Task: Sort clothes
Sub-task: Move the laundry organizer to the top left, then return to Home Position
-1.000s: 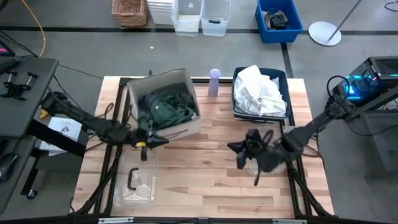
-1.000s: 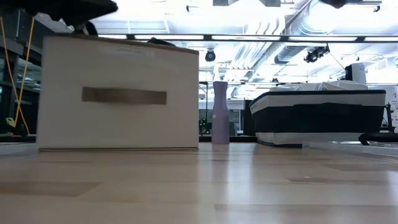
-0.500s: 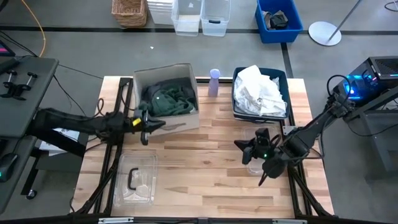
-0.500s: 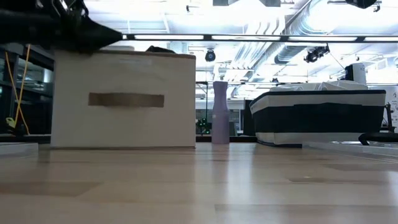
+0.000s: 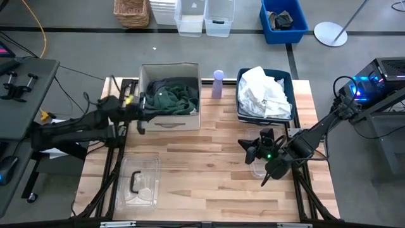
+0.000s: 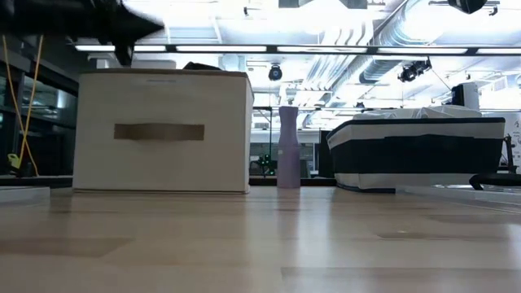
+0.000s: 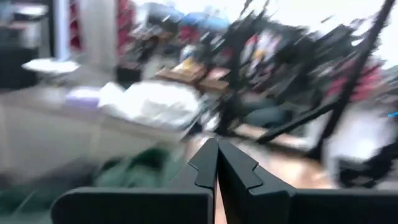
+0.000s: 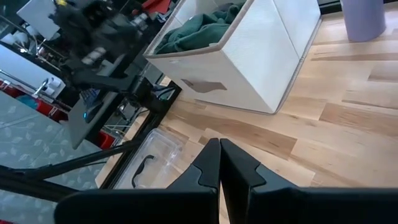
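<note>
Your clothes are already divided: dark green garment [image 5: 169, 100] in the beige box [image 5: 169, 121], whites [image 5: 262, 92] in the blue bin [image 5: 286, 77]. Your left claw [image 5: 140, 117], fingers together and empty, sits beside the box's outer wall. Your right claw [image 5: 252, 151], pressed together too, hangs over bare table [image 5: 209, 171].

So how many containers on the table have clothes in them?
2: the beige fabric box holds dark green and grey clothes; the dark blue bin holds white clothes. More garments may lie buried underneath.
</note>
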